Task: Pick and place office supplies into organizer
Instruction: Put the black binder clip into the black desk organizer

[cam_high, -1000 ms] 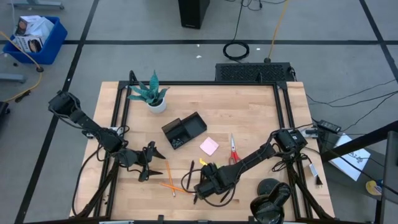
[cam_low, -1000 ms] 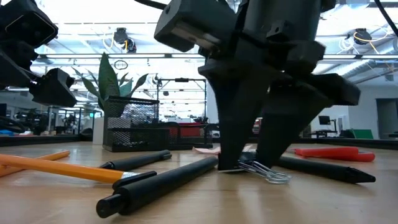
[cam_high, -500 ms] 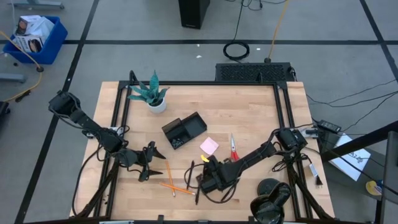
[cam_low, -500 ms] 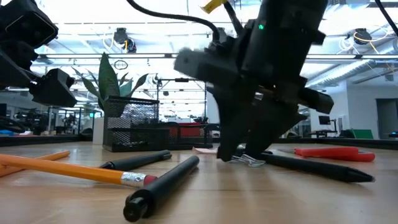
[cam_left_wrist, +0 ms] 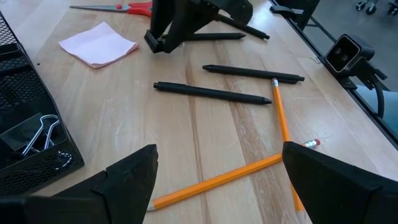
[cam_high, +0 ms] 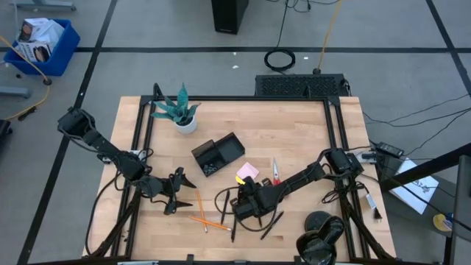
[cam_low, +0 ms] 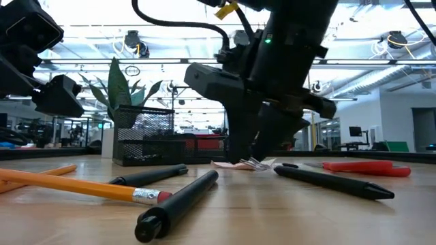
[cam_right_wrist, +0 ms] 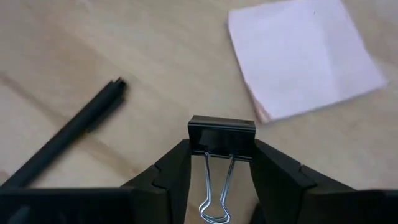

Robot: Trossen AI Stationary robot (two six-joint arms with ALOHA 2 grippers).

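My right gripper (cam_high: 243,202) is shut on a small black binder clip (cam_right_wrist: 221,136) just above the table, a little short of the pink sticky-note pad (cam_high: 247,171). The black organizer (cam_high: 218,154) stands farther back on the table; it holds other clips (cam_left_wrist: 34,134). Red-handled scissors (cam_high: 275,172) lie to the right of the pad. Black pens (cam_left_wrist: 214,93) and orange pencils (cam_high: 200,214) lie on the wood between the arms. My left gripper (cam_high: 179,191) waits open near the table's left side, with nothing between its fingers. My right gripper pinches the clip's black body (cam_right_wrist: 222,144) between its two fingertips, one finger (cam_right_wrist: 174,163) on each end of it. The fingers slant down from the table's right. The clip's wire handles (cam_right_wrist: 217,193) lie back between the fingers. The clip hangs clear of the wood.
A potted green plant (cam_high: 180,112) stands at the far left of the table. A black pen (cam_high: 271,224) lies near the front edge, right of my right gripper. Bare wood lies between the organizer and the pad.
My right gripper has risen from the wood with the binder clip and gone toward the table's far edge, toward the pink pad, tipping less steeply as it went. The clip has come clear of the table. A black pen beside it has rolled a little.
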